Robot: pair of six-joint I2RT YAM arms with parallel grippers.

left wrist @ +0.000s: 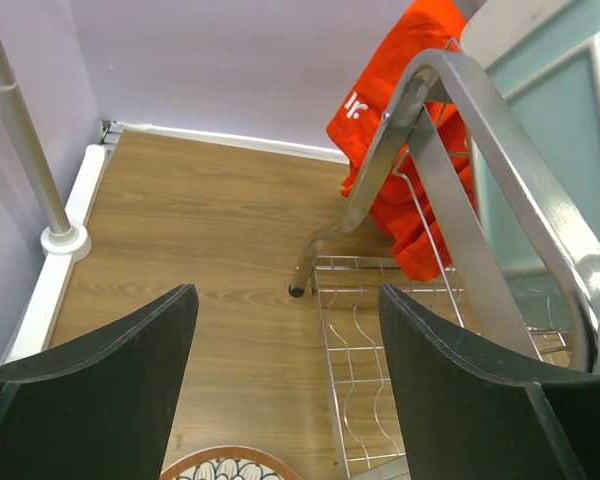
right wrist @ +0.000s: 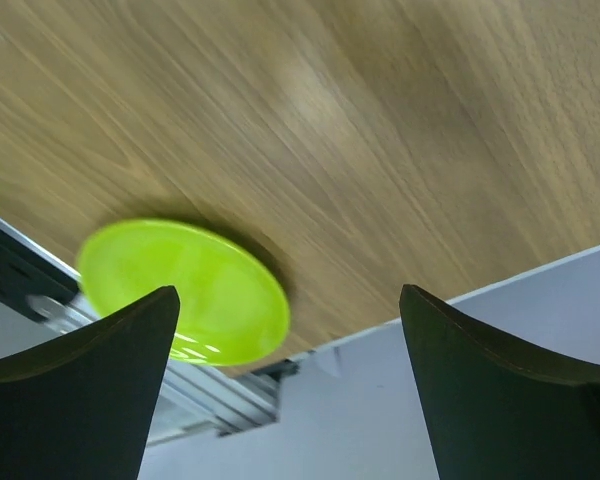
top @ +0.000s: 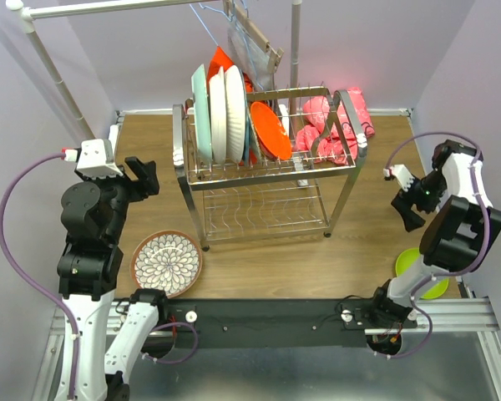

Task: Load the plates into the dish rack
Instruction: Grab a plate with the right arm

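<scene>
The chrome dish rack (top: 267, 180) stands at the middle of the table. Its upper shelf holds upright plates: mint (top: 201, 113), white (top: 227, 113), orange (top: 272, 132), others hidden between them. A white-and-brown floral plate (top: 167, 263) lies flat at the front left; its rim shows in the left wrist view (left wrist: 225, 467). A lime green plate (top: 411, 266) lies at the front right, partly hidden by my right arm, and shows in the right wrist view (right wrist: 185, 290). My left gripper (top: 142, 177) (left wrist: 288, 300) is open and empty, left of the rack. My right gripper (top: 409, 205) (right wrist: 288, 295) is open and empty above the lime plate.
A white clothes rail (top: 50, 58) with hangers (top: 242, 33) spans the back. Pink cloths (top: 338, 125) lie behind the rack's right end. An orange-red cloth (left wrist: 400, 150) hangs behind the rack. The rail's foot (left wrist: 63, 238) stands by the left wall. The rack's lower shelf (top: 263, 209) is bare.
</scene>
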